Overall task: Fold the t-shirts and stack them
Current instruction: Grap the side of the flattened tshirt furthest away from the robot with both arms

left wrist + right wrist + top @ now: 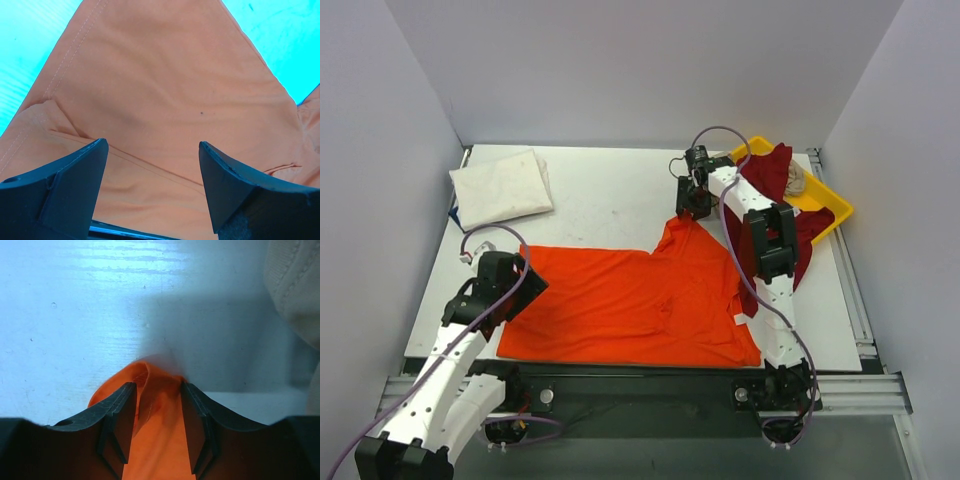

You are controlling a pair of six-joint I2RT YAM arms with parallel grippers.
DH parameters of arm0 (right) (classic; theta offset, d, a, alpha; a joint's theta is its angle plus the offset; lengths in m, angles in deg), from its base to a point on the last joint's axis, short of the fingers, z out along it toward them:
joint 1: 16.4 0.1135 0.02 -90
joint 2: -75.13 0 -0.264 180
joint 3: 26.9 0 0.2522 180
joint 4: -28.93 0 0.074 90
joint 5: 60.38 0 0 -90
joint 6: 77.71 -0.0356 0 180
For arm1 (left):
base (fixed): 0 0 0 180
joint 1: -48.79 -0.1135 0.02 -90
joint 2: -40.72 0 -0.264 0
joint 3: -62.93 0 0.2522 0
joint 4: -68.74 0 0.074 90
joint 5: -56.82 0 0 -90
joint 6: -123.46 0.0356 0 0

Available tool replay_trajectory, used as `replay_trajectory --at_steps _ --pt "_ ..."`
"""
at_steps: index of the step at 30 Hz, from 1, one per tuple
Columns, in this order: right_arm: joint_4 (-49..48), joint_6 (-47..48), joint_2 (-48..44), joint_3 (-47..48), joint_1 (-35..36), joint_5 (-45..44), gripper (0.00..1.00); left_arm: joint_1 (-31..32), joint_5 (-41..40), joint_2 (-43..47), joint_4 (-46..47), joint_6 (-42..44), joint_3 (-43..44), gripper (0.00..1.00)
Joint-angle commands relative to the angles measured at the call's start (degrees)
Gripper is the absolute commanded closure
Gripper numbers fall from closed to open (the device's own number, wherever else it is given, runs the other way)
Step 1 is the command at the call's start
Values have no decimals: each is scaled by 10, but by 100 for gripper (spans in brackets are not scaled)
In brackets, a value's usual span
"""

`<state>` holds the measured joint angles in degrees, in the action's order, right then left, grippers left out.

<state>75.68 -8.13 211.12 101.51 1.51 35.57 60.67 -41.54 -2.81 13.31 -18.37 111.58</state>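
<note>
The bright orange t-shirt (630, 300) lies spread flat across the near half of the table. My right gripper (692, 205) is down at its far corner, which rises to a peak. In the right wrist view its open jaws (158, 386) straddle a raised fold of orange cloth (155, 440), still a little apart. My left gripper (515, 285) hovers over the shirt's left end, wide open (152, 145) above flat orange cloth (165, 90), holding nothing. A white t-shirt (500, 188) lies folded at the far left. A dark red t-shirt (775, 175) hangs out of the tray.
A yellow plastic tray (830, 205) sits at the far right corner with a bit of beige cloth (793, 180) in it. Pale cloth (295, 285) shows at the right edge of the right wrist view. White walls enclose the table on three sides.
</note>
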Motion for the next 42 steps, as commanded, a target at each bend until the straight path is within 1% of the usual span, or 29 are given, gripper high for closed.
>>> replay_trajectory --at_steps 1,4,7,10,11,13,14,15,16,17,18,21,22,23,25,27,28,30,31,33,40,42 --pt "8 10 -2 24 -5 -14 60 -4 -9 15 -9 7 18 16" --pt "8 11 2 29 -5 -19 64 -5 -14 15 -5 11 12 16" --pt "8 12 3 32 -7 -27 68 -13 -24 -8 3 37 19 14" --pt "8 11 3 37 -9 -33 69 -45 -18 -31 17 75 32 13" --pt "9 11 7 40 -9 -32 67 -74 -9 -47 26 98 38 13" --pt "9 13 13 46 -10 -29 64 -106 40 -66 55 119 42 13" --pt "8 13 17 51 -12 -28 62 -131 72 -87 62 138 49 13" --pt "8 13 19 55 -11 -27 62 -160 82 -98 69 147 55 13" --pt "8 14 22 57 -12 -23 62 -171 84 -121 72 156 60 13" --pt "9 14 25 58 -12 -21 62 -179 107 -132 78 174 71 13" --pt "8 14 26 59 -12 -19 62 -187 113 -143 83 183 76 14" --pt "8 15 28 58 -13 -12 65 -192 124 -188 104 205 97 16" --pt "8 16 28 58 -13 -10 69 -193 127 -212 108 215 104 16" --pt "7 21 29 58 -13 -3 71 -193 134 -226 121 219 109 18" --pt "7 23 30 59 -13 3 74 -193 137 -263 131 229 130 19" --pt "7 25 31 58 -14 12 76 -194 132 -286 136 244 154 20" --pt "7 25 31 57 -14 13 78 -196 129 -305 137 249 159 21" --pt "7 24 30 52 -14 12 84 -199 124 -320 147 266 172 23" --pt "7 24 28 49 -13 12 92 -200 125 -337 152 277 184 24" --pt "7 22 22 38 -14 7 100 -200 126 -368 164 285 196 28" --pt "5 22 -4 9 -14 9 100 -199 135 -450 213 294 224 47" --pt "4 22 -14 -3 -14 9 100 -199 132 -470 218 295 239 49"
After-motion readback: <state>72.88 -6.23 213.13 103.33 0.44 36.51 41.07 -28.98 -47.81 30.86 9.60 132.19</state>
